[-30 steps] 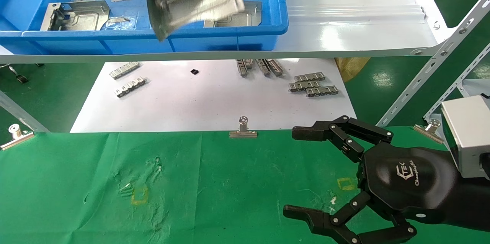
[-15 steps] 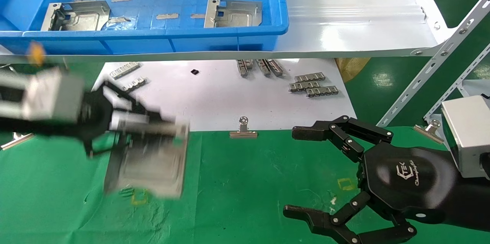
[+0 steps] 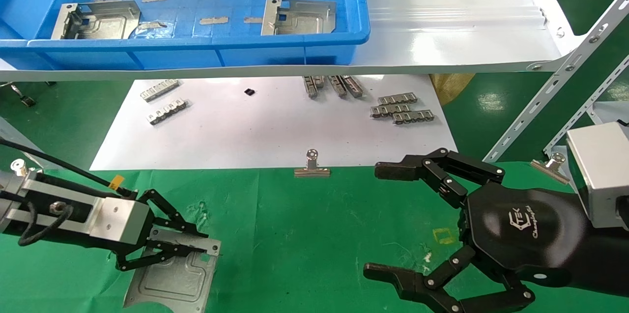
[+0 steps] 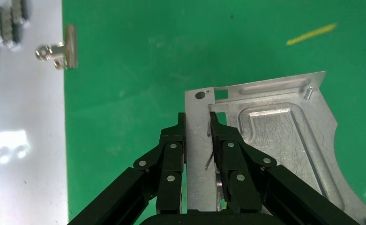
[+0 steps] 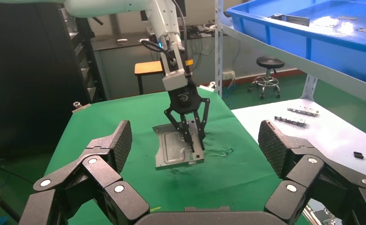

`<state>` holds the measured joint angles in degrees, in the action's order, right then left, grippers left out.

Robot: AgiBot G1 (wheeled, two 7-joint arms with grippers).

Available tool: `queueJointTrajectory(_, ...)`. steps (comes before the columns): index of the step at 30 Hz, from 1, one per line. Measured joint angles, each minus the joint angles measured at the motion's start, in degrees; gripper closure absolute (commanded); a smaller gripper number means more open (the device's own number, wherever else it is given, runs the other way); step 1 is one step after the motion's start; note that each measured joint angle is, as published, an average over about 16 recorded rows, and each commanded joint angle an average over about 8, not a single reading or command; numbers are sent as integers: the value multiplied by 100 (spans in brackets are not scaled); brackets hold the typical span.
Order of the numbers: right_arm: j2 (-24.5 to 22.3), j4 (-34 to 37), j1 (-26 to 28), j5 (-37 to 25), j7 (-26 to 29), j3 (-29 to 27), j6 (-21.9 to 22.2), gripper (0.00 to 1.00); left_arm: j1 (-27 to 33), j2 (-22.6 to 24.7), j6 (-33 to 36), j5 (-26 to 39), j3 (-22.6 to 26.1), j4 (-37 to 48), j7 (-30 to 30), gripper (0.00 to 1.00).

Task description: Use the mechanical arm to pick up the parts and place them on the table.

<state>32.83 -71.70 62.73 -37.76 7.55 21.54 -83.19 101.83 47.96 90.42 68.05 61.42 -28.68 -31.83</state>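
Bright, even overhead light; now views mostly sharp, some motion blur in the left wrist view.
Strong glare on the white shelf (image 3: 457,13) at upper right of the head view, and a bright hotspot on the white sheet (image 4: 17,140) at left of the left wrist view. Shadows soft. Nearest black links in the right wrist view slightly soft.

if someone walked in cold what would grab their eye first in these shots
Most striking is the left gripper low over the green table at the near left, its fingers pinched on one edge of a silver part that lies on or just above the cloth. Next comes the big black right gripper, open and idle at the near right. Behind them, the blue bin on the white shelf holds two more parts.
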Motion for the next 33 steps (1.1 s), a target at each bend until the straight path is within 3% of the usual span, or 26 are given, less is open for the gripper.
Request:
queueJointTrajectory(2, 0, 0, 0, 0, 0, 0, 0, 0, -17, 70, -31, 4, 73, 208, -148, 7)
queueJointTrajectory(3, 0, 0, 0, 0, 0, 0, 0, 0, -20, 105, -49, 6, 103, 313, -215, 1)
queueJointTrajectory(16, 0, 0, 0, 0, 0, 0, 0, 0, 42, 438, -148, -112, 150, 1441, -741, 0)
queueJointTrajectory(33, -1, 1, -1, 1, -1, 0, 1, 0, -243, 74, 140, -1151, -25, 1282, -4, 0)
